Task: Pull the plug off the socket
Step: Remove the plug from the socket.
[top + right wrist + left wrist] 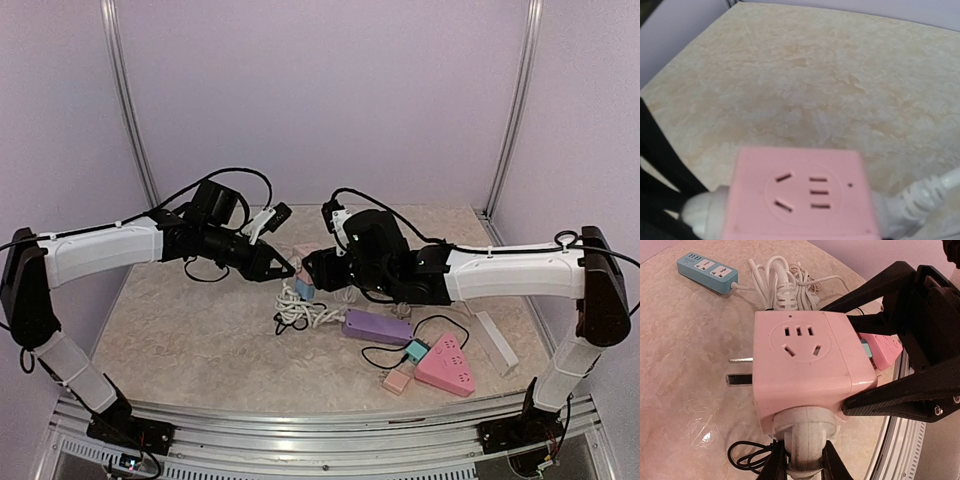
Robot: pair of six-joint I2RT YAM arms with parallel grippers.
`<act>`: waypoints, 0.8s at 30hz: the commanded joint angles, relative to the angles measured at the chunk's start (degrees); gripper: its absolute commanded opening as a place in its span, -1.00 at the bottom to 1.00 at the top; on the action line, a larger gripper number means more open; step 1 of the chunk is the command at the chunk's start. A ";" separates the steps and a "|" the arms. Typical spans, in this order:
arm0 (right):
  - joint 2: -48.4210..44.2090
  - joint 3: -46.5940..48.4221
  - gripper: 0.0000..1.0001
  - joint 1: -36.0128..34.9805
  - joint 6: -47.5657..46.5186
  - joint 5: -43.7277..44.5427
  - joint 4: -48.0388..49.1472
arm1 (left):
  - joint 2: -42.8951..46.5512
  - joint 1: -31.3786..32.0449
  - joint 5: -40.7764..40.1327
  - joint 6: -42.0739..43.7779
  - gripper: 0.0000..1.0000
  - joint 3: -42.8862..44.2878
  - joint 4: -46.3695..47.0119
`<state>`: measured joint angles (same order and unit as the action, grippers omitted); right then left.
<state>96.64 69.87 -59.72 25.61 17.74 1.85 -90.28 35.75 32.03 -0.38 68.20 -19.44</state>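
A pink cube socket (805,365) hangs above the table between both arms, and it fills the bottom of the right wrist view (800,195). A white plug (802,432) sits pushed into its lower face. My left gripper (800,460) is shut on that plug's neck. My right gripper (832,357) is shut on the cube, one black finger on each side. Two metal prongs (740,371) stick out of the cube's left side. In the top view the left gripper (285,268) and right gripper (312,270) meet tip to tip at the cube (303,253).
Under the cube lie a blue power strip (707,271) and a bundled white cord (782,285). A purple strip (377,327), a teal adapter (416,350), a pink triangular strip (445,363), a pale adapter (397,380) and a white bar (495,342) sit front right. A black cord (747,457) loops nearby.
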 commanded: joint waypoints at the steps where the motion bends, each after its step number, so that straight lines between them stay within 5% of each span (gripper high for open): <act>1: 0.19 4.18 -1.00 -1.46 -1.70 2.98 -0.20 | 0.48 2.22 -4.46 1.78 -1.00 1.85 0.70; 7: 2.82 8.44 -1.00 -1.32 2.42 7.19 -6.85 | 1.05 6.07 -13.40 4.35 -1.00 1.21 -0.11; 15: 3.58 8.62 -1.00 -0.93 5.02 6.07 -7.14 | 1.00 6.63 -13.01 4.40 -1.00 1.33 -0.39; 24: -2.14 -1.83 -1.00 2.89 5.64 -9.60 7.92 | 1.88 2.76 0.40 6.06 -1.00 2.55 -2.08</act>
<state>98.78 71.72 -58.81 31.18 16.10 -2.96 -90.28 39.48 22.20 3.75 68.20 -22.11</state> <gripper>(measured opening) 0.624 0.196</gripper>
